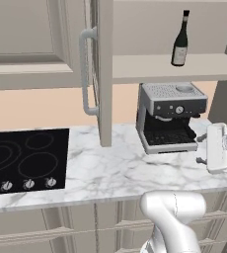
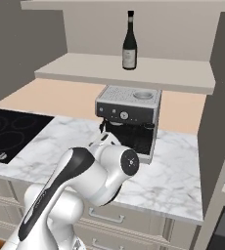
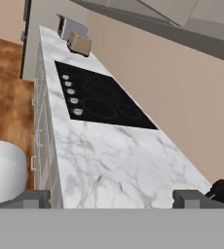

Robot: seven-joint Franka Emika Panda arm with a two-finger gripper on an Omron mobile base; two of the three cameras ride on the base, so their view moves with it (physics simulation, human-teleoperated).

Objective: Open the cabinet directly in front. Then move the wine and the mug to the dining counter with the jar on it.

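The cabinet stands open, its left door (image 1: pixel 104 74) edge-on to me with a curved silver handle (image 1: pixel 86 74). On its pale shelf (image 1: pixel 150 69) the dark wine bottle (image 1: pixel 180 39) stands upright; the right base view has the wine (image 2: pixel 129 41) at the shelf's (image 2: pixel 85 71) middle. My gripper (image 1: pixel 201 149) hovers low over the marble counter, right of the coffee machine and well below the wine. It points left along the counter, open and empty. In the hand view the gripper (image 3: pixel 113 198) has its fingertips (image 3: pixel 33 198) far apart. The mug, jar and dining counter are out of view.
A silver coffee machine (image 1: pixel 170 116) sits on the marble counter (image 1: pixel 110 168) under the shelf. A black cooktop (image 1: pixel 26 158) lies to the left, with a toaster (image 3: pixel 78 43) beyond it. The cabinet's right door (image 2: pixel 222 122) hangs open at the right. My elbow (image 2: pixel 100 171) fills the foreground.
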